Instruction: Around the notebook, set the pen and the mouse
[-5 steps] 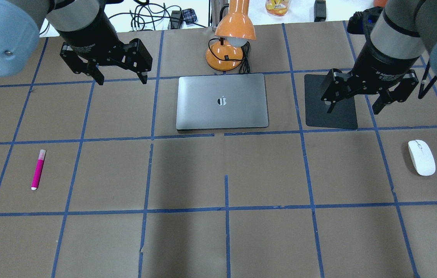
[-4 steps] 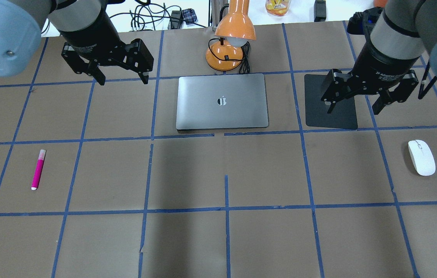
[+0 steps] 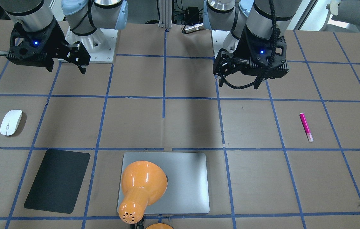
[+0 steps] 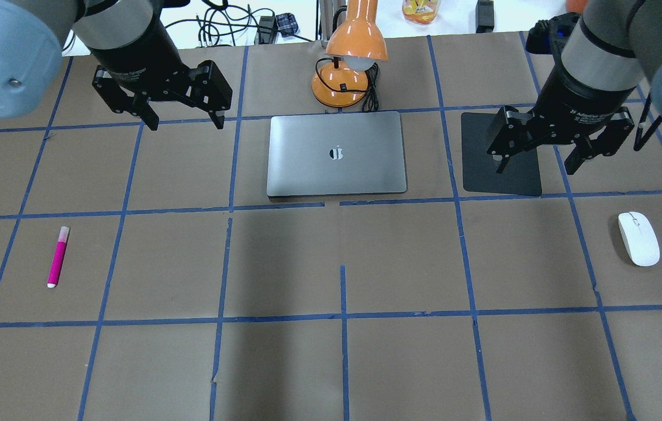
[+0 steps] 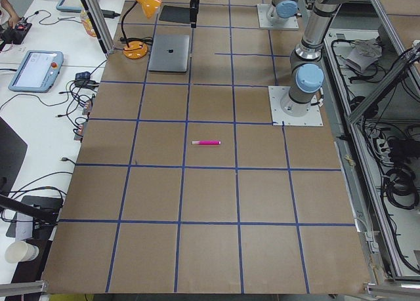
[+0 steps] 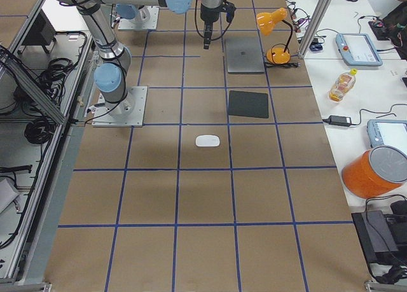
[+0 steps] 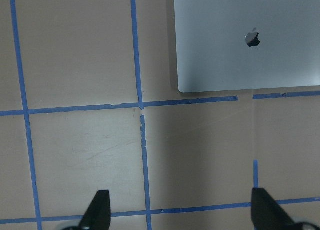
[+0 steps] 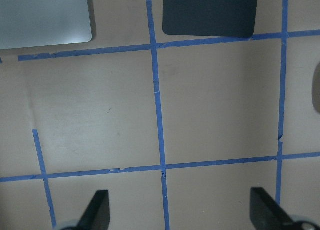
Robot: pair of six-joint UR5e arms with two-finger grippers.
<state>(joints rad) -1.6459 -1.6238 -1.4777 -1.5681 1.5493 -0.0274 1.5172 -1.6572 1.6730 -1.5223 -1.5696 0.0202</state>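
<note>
The silver-grey notebook lies shut at the middle back of the table, also visible in the left wrist view. On the left side lies the magenta pen, flat on the brown paper. The white mouse rests on the right side. My left gripper hangs open and empty above the table, left of the notebook. My right gripper hangs open and empty over the bare table in front of the black pad. Both are well apart from the pen and the mouse.
An orange desk lamp with a black cable stands just behind the notebook, and its shade overhangs the notebook in the front-facing view. A thin black pad lies right of the notebook. Blue tape lines grid the brown paper.
The left gripper has wavered by a few pixels. The pen, mouse, notebook and right gripper stay where they were.
</note>
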